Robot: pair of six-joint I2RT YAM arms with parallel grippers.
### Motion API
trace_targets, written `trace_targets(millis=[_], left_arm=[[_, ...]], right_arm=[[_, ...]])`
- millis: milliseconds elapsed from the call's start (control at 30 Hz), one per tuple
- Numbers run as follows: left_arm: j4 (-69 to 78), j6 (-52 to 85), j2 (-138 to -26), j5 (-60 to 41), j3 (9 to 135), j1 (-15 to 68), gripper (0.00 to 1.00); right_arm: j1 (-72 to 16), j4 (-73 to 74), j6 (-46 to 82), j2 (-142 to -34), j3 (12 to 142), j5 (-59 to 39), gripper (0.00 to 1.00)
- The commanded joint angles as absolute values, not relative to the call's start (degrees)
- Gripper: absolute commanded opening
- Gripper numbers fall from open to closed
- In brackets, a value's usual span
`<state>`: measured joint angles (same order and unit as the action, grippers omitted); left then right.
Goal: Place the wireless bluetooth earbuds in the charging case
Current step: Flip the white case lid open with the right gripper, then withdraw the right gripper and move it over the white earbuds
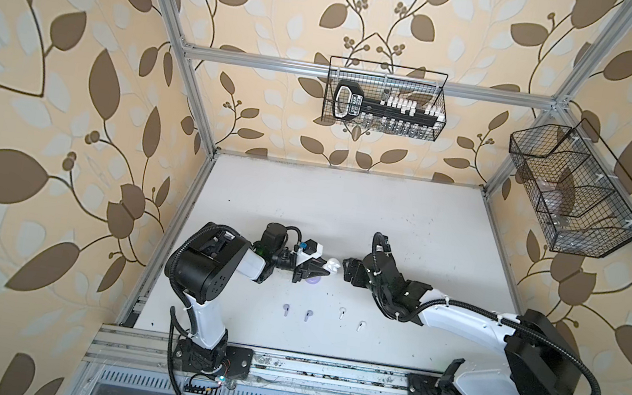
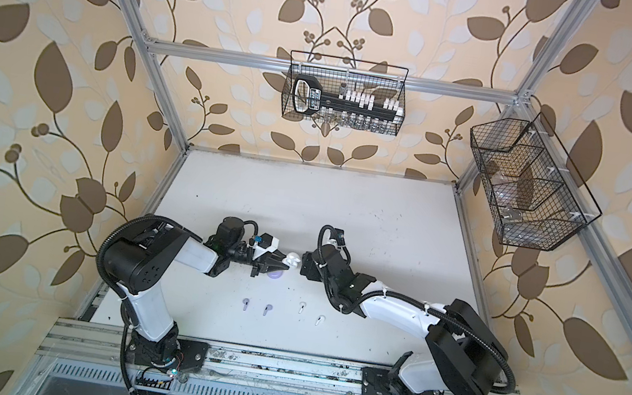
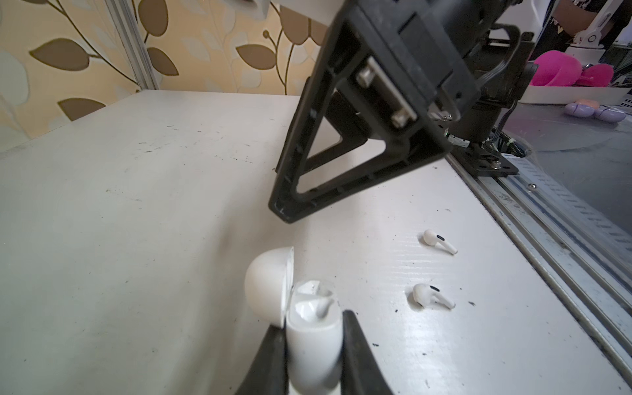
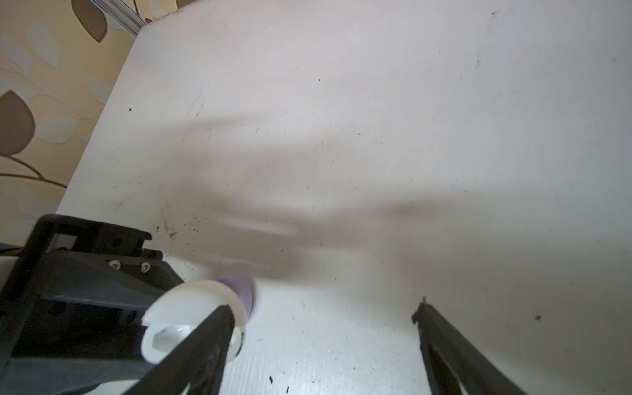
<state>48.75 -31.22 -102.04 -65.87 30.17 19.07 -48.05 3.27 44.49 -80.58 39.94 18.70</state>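
My left gripper [image 1: 323,269] [image 3: 311,323] is shut on the base of a white charging case [image 1: 332,266] [image 3: 314,342], held above the table with its lid [image 3: 268,284] swung open. My right gripper [image 1: 346,271] [image 4: 323,309] stands open just right of the case, one finger [image 4: 219,325] beside it and nothing between its fingers. A lavender case [image 1: 313,281] [image 4: 239,287] lies on the table under the left gripper. Nearer the front lie two lavender earbuds [image 1: 285,309] [image 1: 309,314] and two white earbuds [image 1: 341,313] [image 1: 360,325], the white pair also in the left wrist view [image 3: 439,241] [image 3: 431,295].
A wire basket [image 1: 387,99] with a black tool hangs on the back frame, and another basket [image 1: 575,193] on the right frame. An aluminium rail [image 1: 323,369] runs along the table's front edge and carries both arm bases.
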Motion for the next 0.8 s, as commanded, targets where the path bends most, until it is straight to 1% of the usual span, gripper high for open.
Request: trace_targets(millis=[0, 67, 133, 200, 367, 567, 633, 767], left_arm=[[51.4, -31.6, -99.8, -67.5, 30.1, 19.3, 0.00], [51.6, -31.6, -99.8, -67.4, 30.1, 19.3, 0.00], [52.5, -31.4, -99.9, -67.2, 29.6, 19.5, 0.00], [53.1, -31.7, -99.9, -67.1, 29.3, 19.6, 0.00], [53.4, -32.6, -99.8, -66.7, 28.6, 19.9, 0.00], [53.2, -33.9, -99.6, -66.4, 28.1, 20.3, 0.00], [53.3, -34.0, -99.6, -66.4, 28.1, 20.3, 0.00], [53.3, -34.1, -99.5, -66.3, 28.1, 20.4, 0.00]], right_arm=[[-49.2, -3.4, 44.9, -77.3, 41.8, 21.2, 0.85], [-50.0, -7.3, 47.0, -75.3, 41.8, 21.8, 0.85], [-53.1, -17.3, 52.3, -72.5, 43.0, 24.2, 0.84], [-55.4, -22.8, 55.1, -71.7, 44.2, 25.6, 0.84], [-60.7, -32.8, 62.1, -70.4, 46.7, 28.5, 0.84], [-64.0, -40.7, 71.3, -72.9, 47.9, 27.9, 0.82], [-65.0, -40.9, 75.1, -73.4, 46.8, 27.1, 0.82], [-67.7, -37.7, 82.8, -74.0, 44.0, 24.6, 0.78]])
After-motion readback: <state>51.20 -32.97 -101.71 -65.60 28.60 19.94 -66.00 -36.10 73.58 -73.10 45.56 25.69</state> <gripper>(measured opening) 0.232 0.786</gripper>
